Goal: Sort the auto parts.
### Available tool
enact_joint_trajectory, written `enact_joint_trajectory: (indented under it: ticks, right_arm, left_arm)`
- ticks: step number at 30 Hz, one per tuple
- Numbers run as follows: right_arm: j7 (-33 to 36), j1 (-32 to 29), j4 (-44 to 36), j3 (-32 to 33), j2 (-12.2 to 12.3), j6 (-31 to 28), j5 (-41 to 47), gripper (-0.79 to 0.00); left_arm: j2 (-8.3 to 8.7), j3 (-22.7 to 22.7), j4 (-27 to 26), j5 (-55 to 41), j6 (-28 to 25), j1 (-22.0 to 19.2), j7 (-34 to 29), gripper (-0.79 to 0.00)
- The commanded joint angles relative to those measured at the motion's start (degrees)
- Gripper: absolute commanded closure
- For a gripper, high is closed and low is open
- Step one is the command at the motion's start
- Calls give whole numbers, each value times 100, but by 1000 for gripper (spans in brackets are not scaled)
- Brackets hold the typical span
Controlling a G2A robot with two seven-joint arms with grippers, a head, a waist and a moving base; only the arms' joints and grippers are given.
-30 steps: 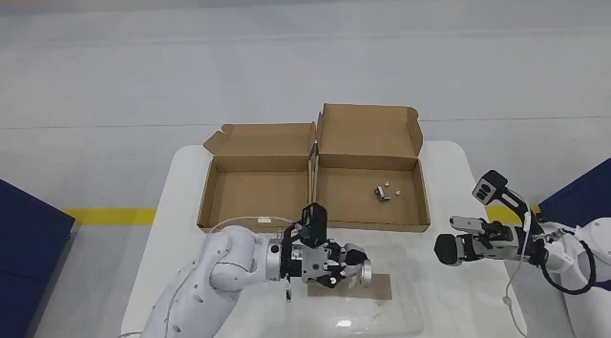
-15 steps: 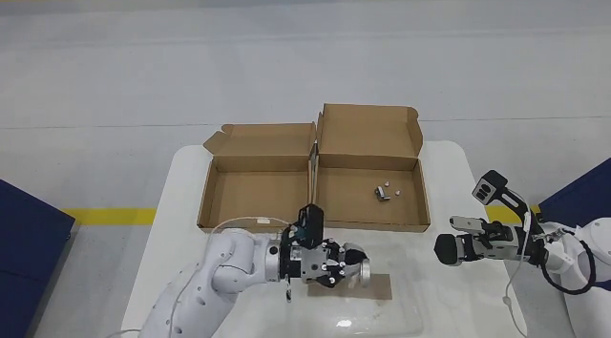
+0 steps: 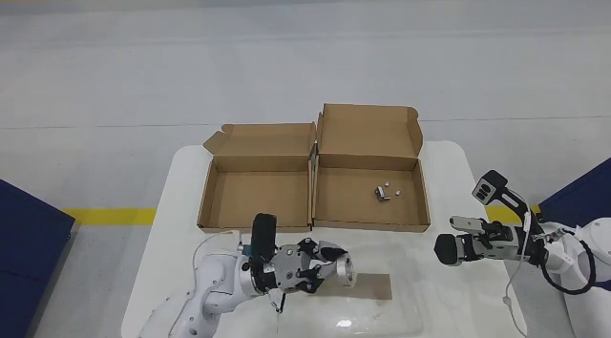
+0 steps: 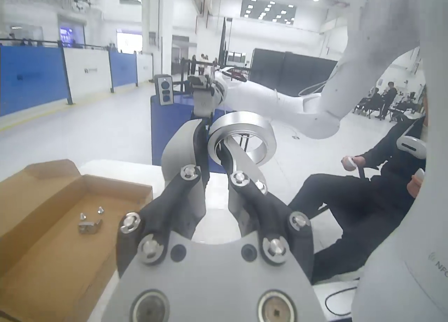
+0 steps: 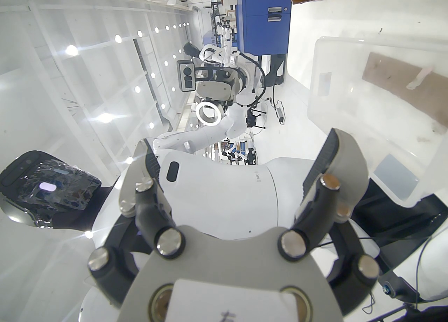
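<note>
Table [image 3: 444, 195]: left hand [image 4: 212, 142] grips ring [image 4: 263, 141], seemingly.

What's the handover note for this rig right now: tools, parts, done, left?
Left tool: shut on the metal ring, one finger through it, held over the near side of the table, by the clear bin.
Right tool: open, holding nothing, over the table's right side.
Done: small metal parts lie in the right cardboard box.
Left: set the ring down, probably in the left cardboard box, apart from the small parts.
</note>
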Motion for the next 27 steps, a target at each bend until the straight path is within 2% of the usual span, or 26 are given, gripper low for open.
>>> enact_joint_trajectory:
  ticks: [1,3,15,18,22,27]
  right_arm:
    - [0,0,0,0,0,0,0,-785]
    - [0,0,0,0,0,0,0,-785]
    - [0,0,0,0,0,0,0,-785]
    - [0,0,0,0,0,0,0,-785]
    - [0,0,0,0,0,0,0,-785]
    - [0,0,0,0,0,0,0,-785]
  left_arm:
    - [19,16,70,309,0,14,627,0]
    - [43,52,144,570,0,-10,1083,0]
    - [34,79,94,482,41,8,1071,0]
    - [7,33,-140,296,204,11,1362,0]
    - [-12,-118,-389,517,442,-16,1892,0]
    - [-25,-218,-575,751,463,-76,2396,0]
